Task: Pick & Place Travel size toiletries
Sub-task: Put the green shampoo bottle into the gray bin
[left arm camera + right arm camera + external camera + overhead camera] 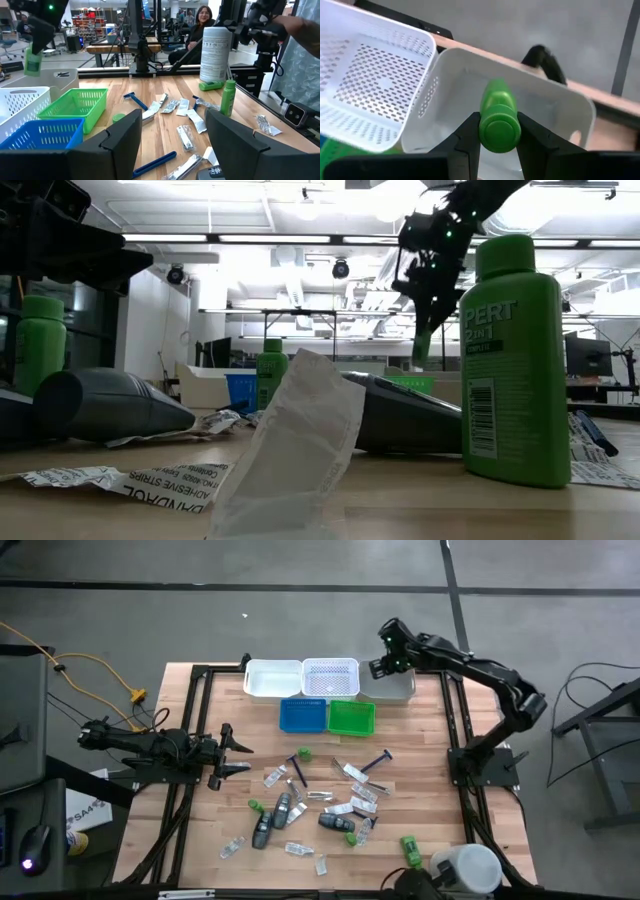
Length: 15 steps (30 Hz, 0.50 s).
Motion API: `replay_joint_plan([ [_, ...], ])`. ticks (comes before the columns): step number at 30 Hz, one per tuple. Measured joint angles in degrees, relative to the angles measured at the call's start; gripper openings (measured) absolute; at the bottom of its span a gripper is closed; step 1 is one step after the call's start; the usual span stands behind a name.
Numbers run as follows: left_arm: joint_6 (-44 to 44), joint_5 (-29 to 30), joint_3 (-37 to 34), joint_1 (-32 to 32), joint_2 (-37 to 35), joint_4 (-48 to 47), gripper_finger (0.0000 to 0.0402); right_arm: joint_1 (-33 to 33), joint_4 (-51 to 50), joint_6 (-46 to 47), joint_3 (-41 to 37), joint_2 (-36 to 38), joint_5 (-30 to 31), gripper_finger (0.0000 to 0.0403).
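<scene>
Low view shows a green bottle lettered "PERT 2 in 1", while toward one o'clock the right gripper pinches another, seemingly unlabelled green bottle above the grey bin, left gripper gaping empty.

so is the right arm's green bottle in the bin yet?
No. The right gripper holds the green bottle above the grey bin.
</scene>
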<state>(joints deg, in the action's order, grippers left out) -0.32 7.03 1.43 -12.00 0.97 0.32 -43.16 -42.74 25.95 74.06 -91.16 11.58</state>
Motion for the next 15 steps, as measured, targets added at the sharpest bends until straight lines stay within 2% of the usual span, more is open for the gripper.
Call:
replay_joint_plan([
  [9, 0.00, 0.00, 0.02, 0.00, 0.01, 0.00, 0.0220, -0.10, 1.17, 4.41, -0.02, -8.51, -1.75, 0.0089],
  [15, 0.00, 0.00, 0.02, 0.01, 0.00, 0.00, 0.0220, -0.96, 2.53, 6.02, -0.04, -11.03, -2.73, 0.0089],
])
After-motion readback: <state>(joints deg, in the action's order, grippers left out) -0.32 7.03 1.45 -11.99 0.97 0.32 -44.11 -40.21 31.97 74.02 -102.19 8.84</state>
